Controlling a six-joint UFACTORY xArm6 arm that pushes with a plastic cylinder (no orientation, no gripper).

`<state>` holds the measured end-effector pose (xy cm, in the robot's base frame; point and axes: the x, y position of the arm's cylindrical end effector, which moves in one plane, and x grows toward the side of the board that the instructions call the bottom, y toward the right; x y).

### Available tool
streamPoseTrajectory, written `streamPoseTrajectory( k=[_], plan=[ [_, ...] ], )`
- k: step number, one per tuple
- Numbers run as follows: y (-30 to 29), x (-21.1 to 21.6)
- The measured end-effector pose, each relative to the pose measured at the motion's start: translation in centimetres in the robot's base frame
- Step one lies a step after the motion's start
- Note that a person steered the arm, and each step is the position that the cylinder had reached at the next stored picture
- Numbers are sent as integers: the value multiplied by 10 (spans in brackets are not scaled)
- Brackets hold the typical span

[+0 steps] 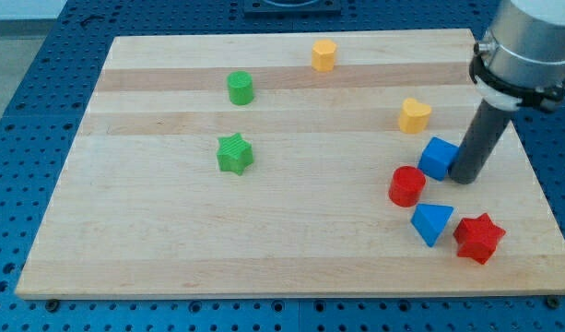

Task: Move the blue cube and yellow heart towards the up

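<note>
The blue cube [438, 157] lies at the view's right, just above a red cylinder [406, 186]. The yellow heart [414, 116] lies a little above and left of the cube. My tip [464, 178] stands right against the cube's right side, slightly below its middle. The dark rod rises from there to the grey arm body [526, 41] at the view's top right.
A blue triangular block [432, 223] and a red star [478, 238] lie below the cube. A green star [234, 154] and a green cylinder [241, 88] lie left of centre. A yellow block [323, 55] lies near the wooden board's top edge [291, 39].
</note>
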<state>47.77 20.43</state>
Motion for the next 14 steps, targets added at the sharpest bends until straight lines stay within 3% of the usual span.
streamPoseTrajectory(
  k=[2,3,8,10,13,14],
  plan=[
    [-13,38],
    [-29,31],
    [-37,-136],
    [33,-152],
    [-60,-140],
    [-52,-145]
  ],
)
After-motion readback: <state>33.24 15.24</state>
